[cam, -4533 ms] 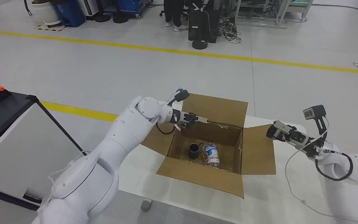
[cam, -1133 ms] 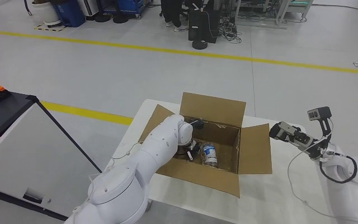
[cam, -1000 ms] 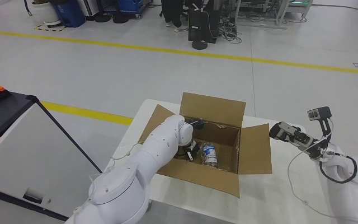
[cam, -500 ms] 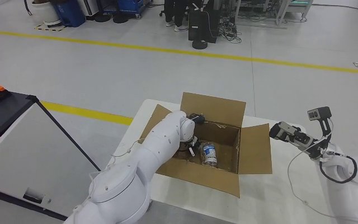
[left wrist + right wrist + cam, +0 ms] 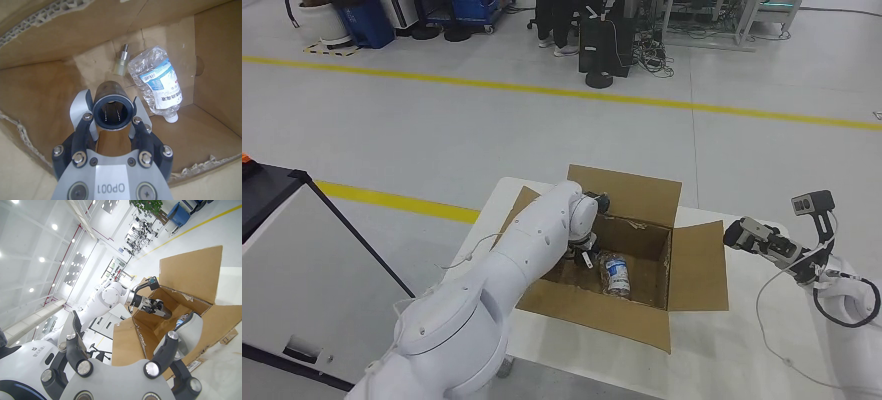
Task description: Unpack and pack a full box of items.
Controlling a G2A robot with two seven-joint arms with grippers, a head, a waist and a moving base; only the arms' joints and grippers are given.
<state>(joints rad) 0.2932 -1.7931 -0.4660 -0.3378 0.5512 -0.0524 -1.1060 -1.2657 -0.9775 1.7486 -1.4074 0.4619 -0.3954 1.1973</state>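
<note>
while inside the cardboard box (image 5: pixel 697 270), left claw (image 5: pixel 111 106) tight around black cylinder (image 5: pixel 110 89), right claw (image 5: pixel 134 314) agape and empty

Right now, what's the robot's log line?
left gripper: shut on black cylinder | in box: bottle, metal stud | right gripper: open, beside box

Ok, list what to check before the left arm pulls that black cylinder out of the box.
1. Left gripper shut on the black cylinder: ok, one finger on each side.
2. Cylinder apart from the bottle and the metal stud: ok, both lie on the box floor away from it.
3. Way out past the rim of the box: cannot tell, the cylinder's far end points down inside.
4. Right gripper out of the way: ok, open and outside the box, beyond its side flap.
5. Grip firm enough not to slip: cannot tell.
</note>
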